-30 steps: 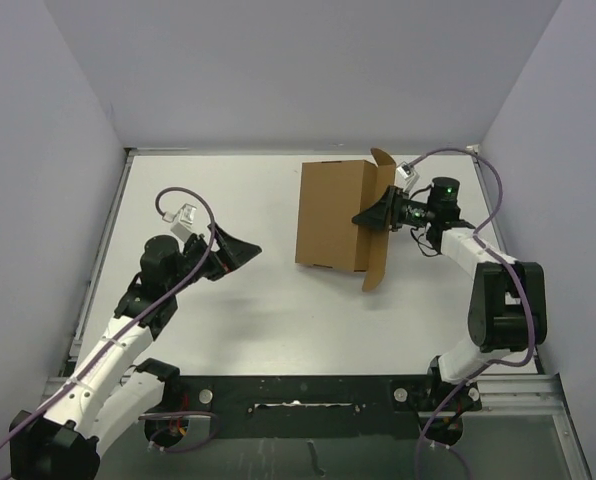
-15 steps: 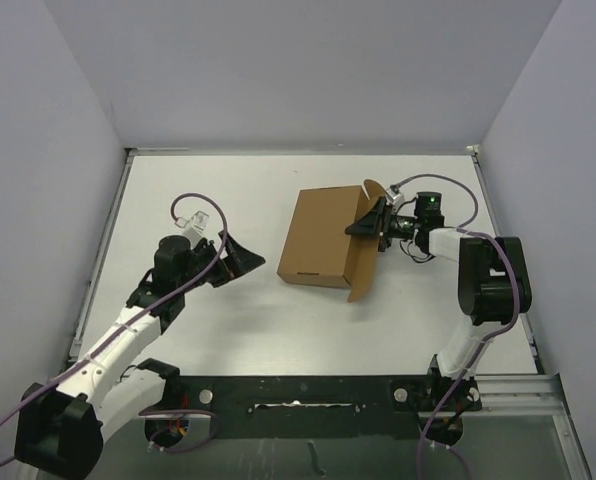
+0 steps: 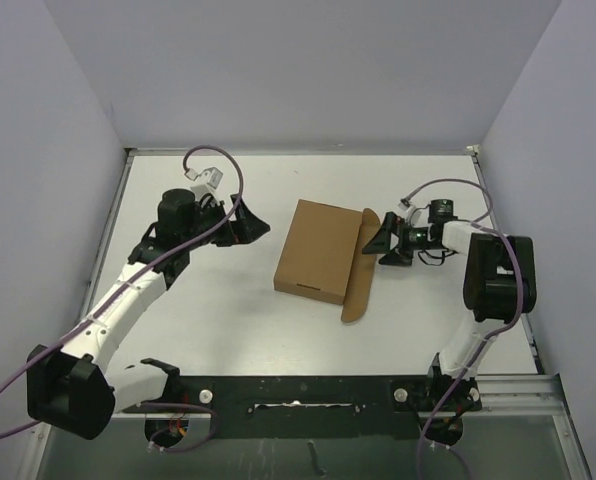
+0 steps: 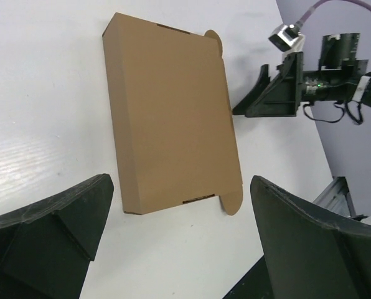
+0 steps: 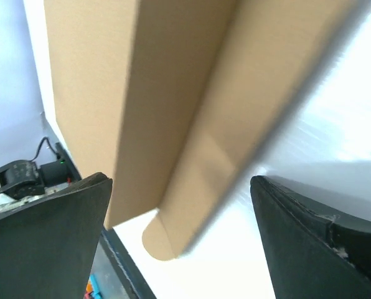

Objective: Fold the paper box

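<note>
The paper box (image 3: 318, 250) is a shallow brown carton lying flat on the white table, with a long flap with rounded ends (image 3: 359, 268) sticking out along its right side. It also shows in the left wrist view (image 4: 170, 112) and, close up, in the right wrist view (image 5: 129, 93). My right gripper (image 3: 381, 243) is open and empty, just right of the flap, apart from it. My left gripper (image 3: 254, 227) is open and empty, to the upper left of the box.
White table (image 3: 218, 320) enclosed by grey walls on the left, back and right. A black metal rail (image 3: 298, 390) runs along the near edge by the arm bases. Purple cables loop over both arms.
The box has slid left and its right flap has dropped from upright to nearly flat. My right gripper has let go and backed right. My left arm has swung up and back toward the box's upper left.
</note>
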Tool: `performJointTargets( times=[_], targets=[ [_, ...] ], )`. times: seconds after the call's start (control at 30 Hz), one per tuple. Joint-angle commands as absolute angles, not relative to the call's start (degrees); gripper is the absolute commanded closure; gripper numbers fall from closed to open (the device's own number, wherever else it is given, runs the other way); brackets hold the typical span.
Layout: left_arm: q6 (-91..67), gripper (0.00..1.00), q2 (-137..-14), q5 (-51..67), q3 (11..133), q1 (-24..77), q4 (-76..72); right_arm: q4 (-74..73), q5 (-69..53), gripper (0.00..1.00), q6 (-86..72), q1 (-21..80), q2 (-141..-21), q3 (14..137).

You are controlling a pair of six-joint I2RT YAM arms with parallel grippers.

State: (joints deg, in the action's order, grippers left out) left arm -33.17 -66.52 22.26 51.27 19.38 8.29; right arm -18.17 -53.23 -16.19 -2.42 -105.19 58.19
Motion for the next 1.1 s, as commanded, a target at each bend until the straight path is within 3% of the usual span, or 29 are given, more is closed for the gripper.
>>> performJointTargets(
  times=[0.0, 0.1, 0.23, 0.43, 0.77, 1.07],
  targets=[
    [-26.0, 0.07, -70.4, 24.2, 56.2, 19.0, 11.1, -28.5, -50.8, 0.0, -2.7, -8.1, -98.3, 59.8],
    [-25.2, 0.11, -73.6, 26.1, 58.2, 19.1, 10.8, -30.1, -49.9, 0.03, 2.3, -10.3, -94.2, 60.2],
    [-23.7, 0.19, -78.6, 28.6, 61.9, 19.1, 11.0, -26.3, -50.3, 0.25, 6.5, -8.3, -87.8, 58.8],
    [-19.3, 0.24, -86.6, 26.0, 67.5, 21.4, 14.2, -21.7, -50.5, 0.92, 3.2, 2.5, -90.5, 60.6],
    [-11.9, 0.24, -89.7, 19.9, 65.8, 24.0, 15.9, -23.9, -46.9, 1.0, 6.1, 3.9, -95.3, 61.8],
    [-9.9, 0.24, -89.0, 19.8, 64.3, 24.1, 15.4, -23.8, -47.7, 1.0, 5.1, 7.6, -101.8, 63.1]
  ],
)
